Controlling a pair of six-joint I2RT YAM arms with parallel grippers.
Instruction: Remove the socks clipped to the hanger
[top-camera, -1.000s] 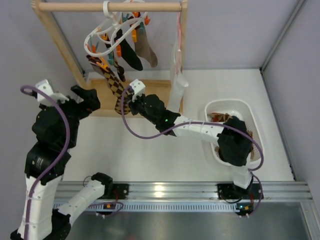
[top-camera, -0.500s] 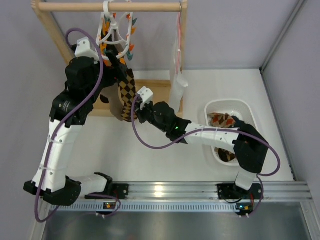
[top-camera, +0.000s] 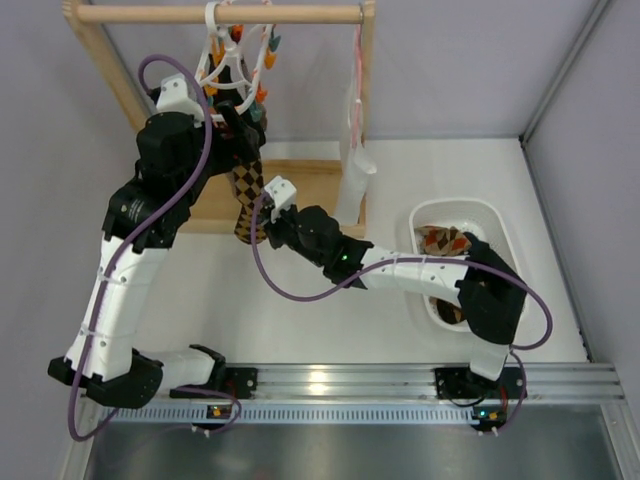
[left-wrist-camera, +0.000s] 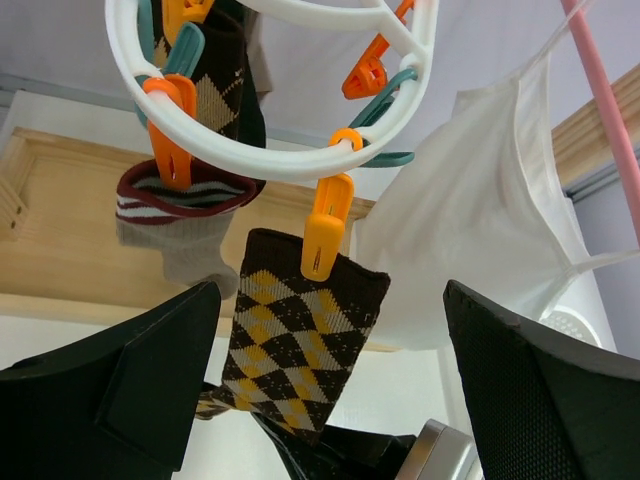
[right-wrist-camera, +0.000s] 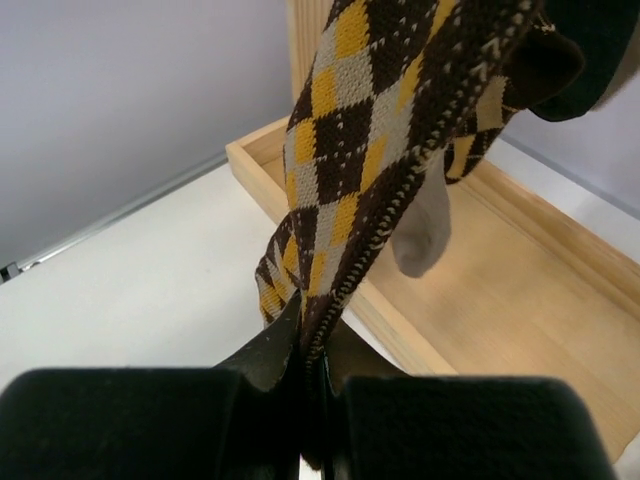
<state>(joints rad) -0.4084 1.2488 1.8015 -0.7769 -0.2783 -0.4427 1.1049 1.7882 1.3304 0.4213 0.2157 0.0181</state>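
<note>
The white ring hanger (top-camera: 232, 62) hangs by its hook from the wooden rail and shows close up in the left wrist view (left-wrist-camera: 262, 158). A diamond-checked sock (left-wrist-camera: 300, 340) hangs from an orange clip (left-wrist-camera: 326, 226); it also shows in the top view (top-camera: 247, 198). My right gripper (right-wrist-camera: 315, 385) is shut on the lower end of this sock (right-wrist-camera: 370, 150). My left gripper (left-wrist-camera: 330, 385) is open just below the ring, its fingers on either side of the sock's cuff. Another checked sock (left-wrist-camera: 222, 100) and a grey striped sock (left-wrist-camera: 185, 235) hang behind.
The wooden rail frame (top-camera: 220, 14) has a tray-like base (top-camera: 310, 185). A white cloth with a pink strap (top-camera: 356, 150) hangs at the rail's right end. A white basin (top-camera: 492, 225) at the right holds a checked sock (top-camera: 445, 240).
My left arm moved sideways, closer to the hanger. The hanger turned edge-on. My right gripper keeps its hold on the checked sock and shifted slightly toward my base.
</note>
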